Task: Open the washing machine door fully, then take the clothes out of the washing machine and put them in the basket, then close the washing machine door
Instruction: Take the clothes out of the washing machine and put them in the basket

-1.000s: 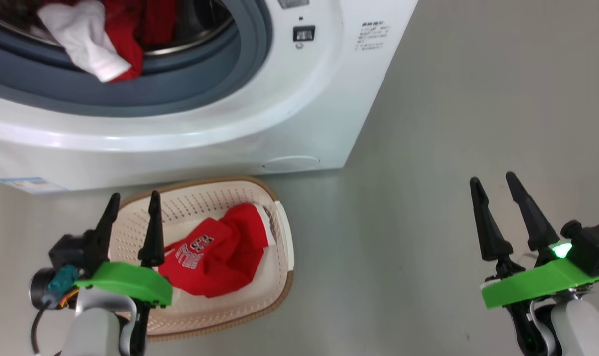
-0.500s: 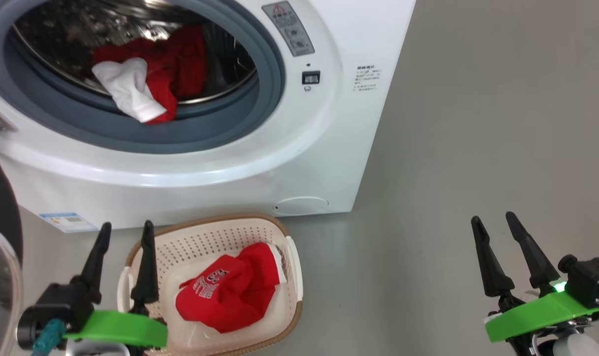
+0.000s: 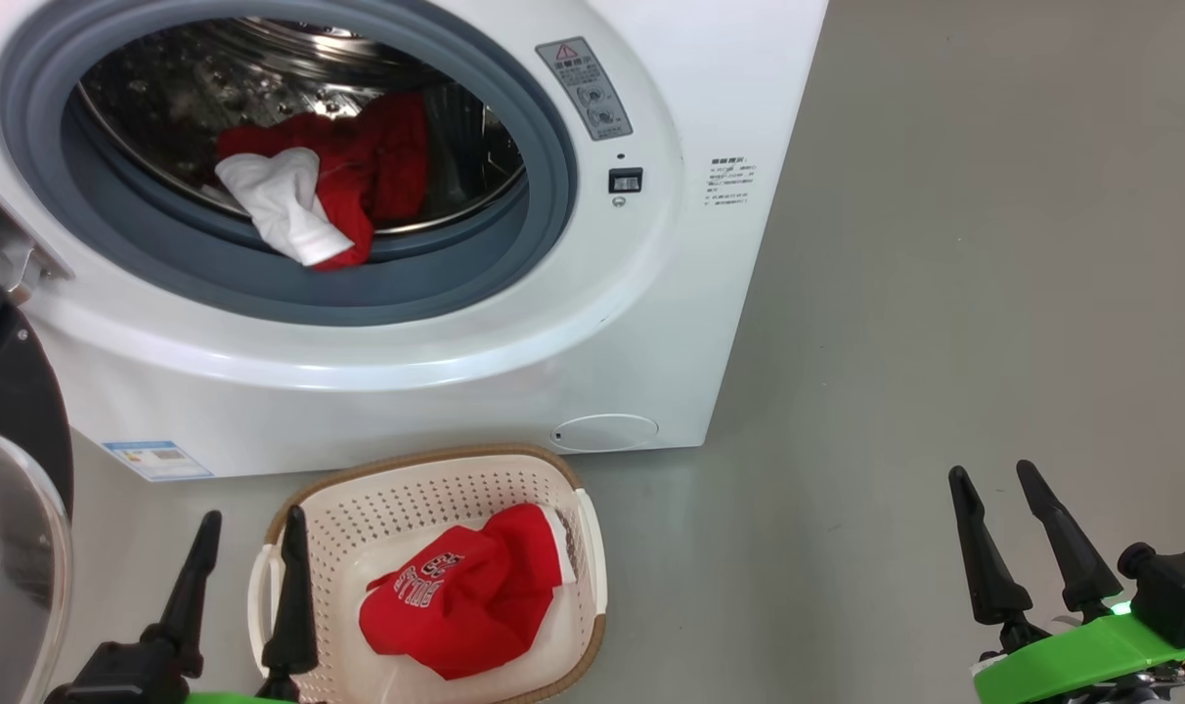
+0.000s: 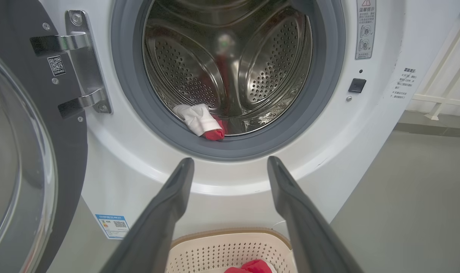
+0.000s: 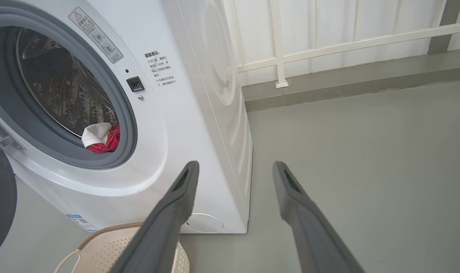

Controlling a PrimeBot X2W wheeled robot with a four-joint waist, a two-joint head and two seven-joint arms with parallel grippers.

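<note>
Door: the big round washing machine door [image 3: 25, 411], with its glossy black rim and clear glass bowl, stands swung out at the far left. A QR-code sticker [image 4: 56, 65] sits on its inner face.
Left gripper: the left gripper [image 3: 250, 548] has its two long dark fingers spread wide with nothing between them. It hovers over the basket's left end, aimed at the drum mouth.
Basket: the cream perforated plastic basket [image 3: 426, 489] with a brown woven-look rim sits on the floor just before the machine.
Jersey: the crumpled red jersey [image 3: 465, 606] lies in the basket; its white lettering reads BULLS, the number partly folded.
Drum garment: a red-and-white garment [image 3: 329, 200] lies at the drum's front lip, its white part drooping toward the grey gasket.
Handling: likely light, limp and easily snagged; the bunched white fold looks like the best place to pinch.
Machine writing: the white boxy washing machine [image 3: 514, 342] bears a blue label [image 3: 157, 460] low on its front, unreadable. Its grey warning sticker [image 4: 365, 28] is headed 温馨提示.
Right gripper: the right gripper [image 3: 991, 474] is empty, fingers apart, over bare floor well right of the machine.
</note>
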